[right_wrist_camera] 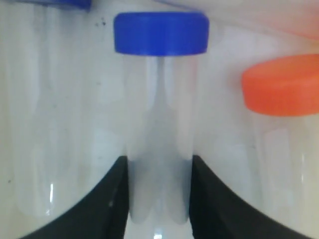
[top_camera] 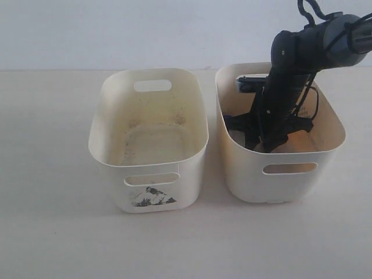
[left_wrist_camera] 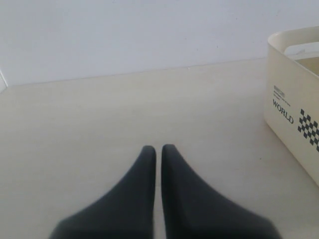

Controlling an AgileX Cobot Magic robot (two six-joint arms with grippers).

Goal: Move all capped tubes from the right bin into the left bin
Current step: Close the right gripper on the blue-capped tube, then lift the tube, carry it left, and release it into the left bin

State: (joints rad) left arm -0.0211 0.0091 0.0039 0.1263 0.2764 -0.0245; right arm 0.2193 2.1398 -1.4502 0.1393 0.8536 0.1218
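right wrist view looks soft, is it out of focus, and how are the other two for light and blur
Right wrist view: soft close-up, clear plastic tube with blue cap and black right gripper fuzzy-edged, orange cap smeared. Left wrist view: black left gripper blurs near the lens, pale table sharper. Exterior view: flat, washed-out light, faint shadows.

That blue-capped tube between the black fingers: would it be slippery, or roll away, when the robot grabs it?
Probably light: the blue-capped tube looks clear and empty. Likely slippery, since its smooth, round wall shines where the right gripper pinches it from both sides. If nudged or dropped it may well roll, though the wider cap could make it curve rather than run straight.
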